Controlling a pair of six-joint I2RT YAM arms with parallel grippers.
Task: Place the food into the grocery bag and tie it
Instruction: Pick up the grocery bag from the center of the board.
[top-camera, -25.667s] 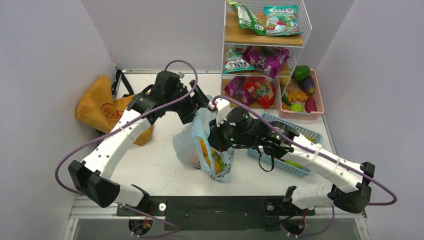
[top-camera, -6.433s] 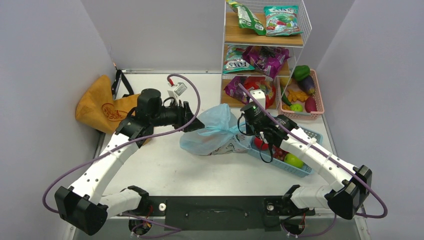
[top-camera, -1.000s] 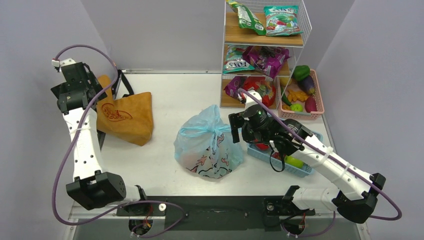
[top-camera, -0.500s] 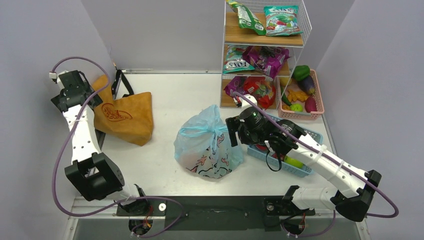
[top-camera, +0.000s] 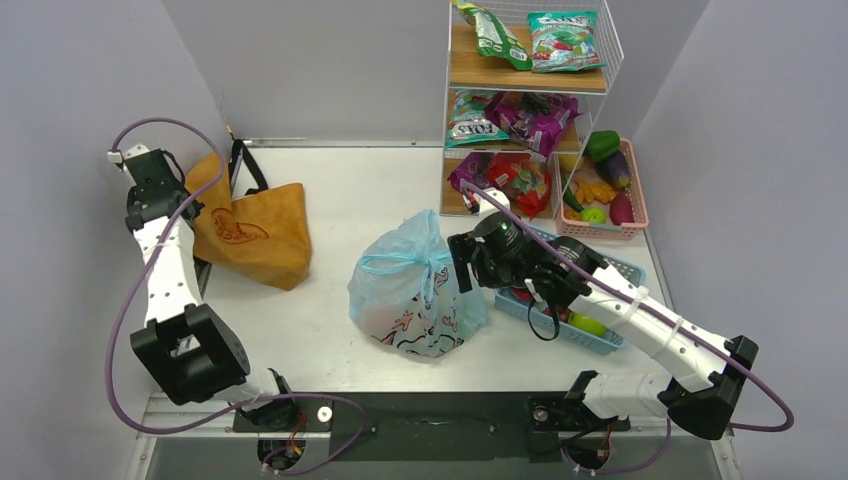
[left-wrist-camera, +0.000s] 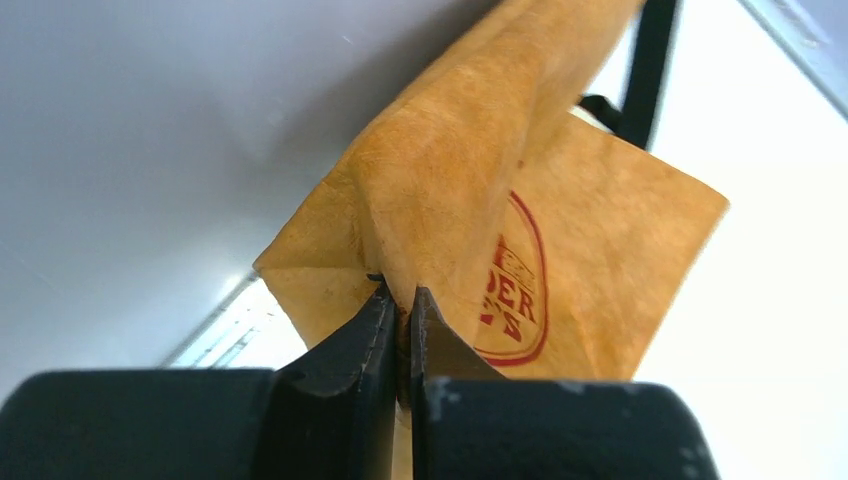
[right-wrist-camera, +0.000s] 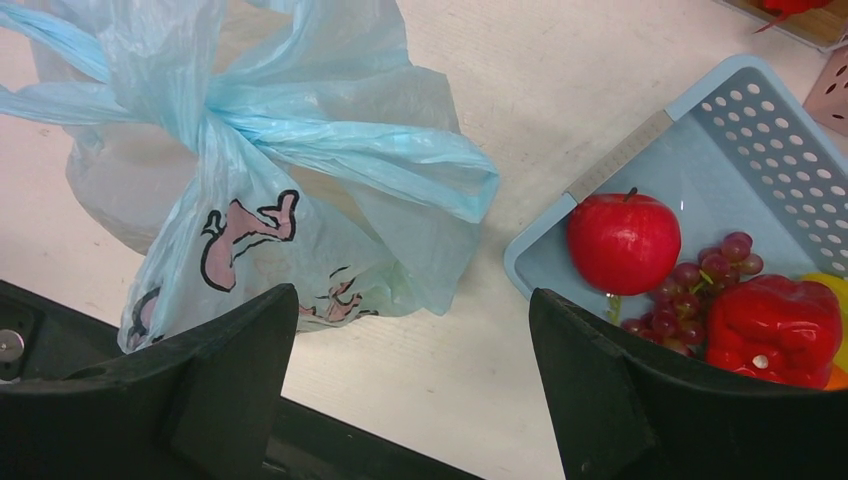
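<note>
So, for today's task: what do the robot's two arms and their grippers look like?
Both the left arm and the right arm have smooth white links joined by chunky black joints. A purple cable loops along each. The left gripper and right gripper have matte black wedge-shaped fingers. A small green light glows on the right wrist.
</note>
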